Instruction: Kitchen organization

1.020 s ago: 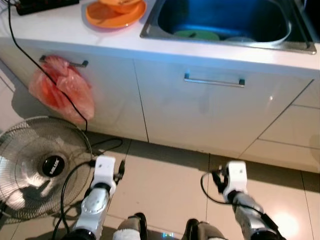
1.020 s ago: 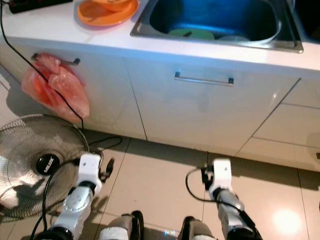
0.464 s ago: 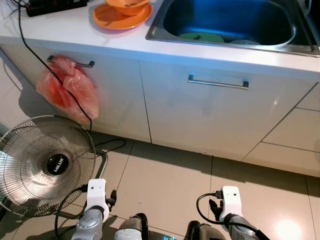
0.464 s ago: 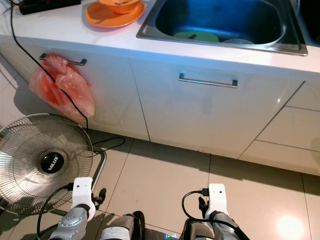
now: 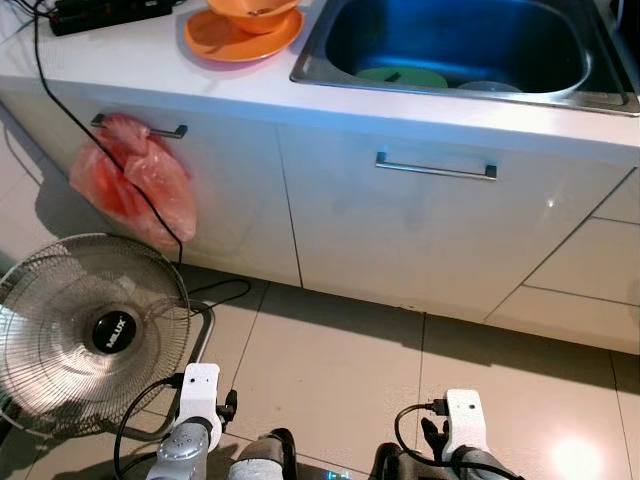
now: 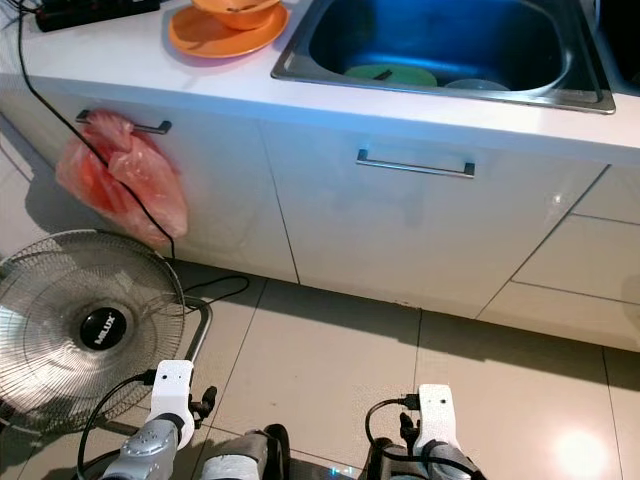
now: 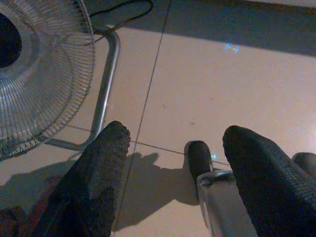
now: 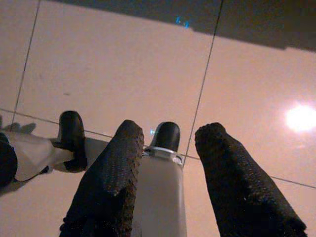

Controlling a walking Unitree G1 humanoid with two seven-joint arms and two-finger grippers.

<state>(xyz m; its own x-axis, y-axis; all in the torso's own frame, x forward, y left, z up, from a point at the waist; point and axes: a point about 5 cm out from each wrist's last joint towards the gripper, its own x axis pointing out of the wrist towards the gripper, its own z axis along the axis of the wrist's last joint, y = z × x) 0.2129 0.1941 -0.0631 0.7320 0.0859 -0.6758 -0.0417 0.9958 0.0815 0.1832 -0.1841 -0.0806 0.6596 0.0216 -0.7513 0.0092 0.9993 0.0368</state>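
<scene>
With both arms dropped low since a second ago, the left gripper (image 7: 170, 163) and right gripper (image 8: 165, 148) hang parted and empty, far from the orange dishes (image 5: 243, 22) beside the sink (image 5: 320, 62), no tidying begun.

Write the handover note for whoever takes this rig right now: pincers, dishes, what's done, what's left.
Left pincer: open, empty, hanging low over the floor tiles beside the fan.
Right pincer: open, empty, hanging low by the robot's legs.
Orange plate with an orange bowl on it sits on the counter, left of the sink. A green plate lies in the sink.
Done: nothing visibly handled.
Left: all the organizing; robot stands facing the cabinet.
</scene>
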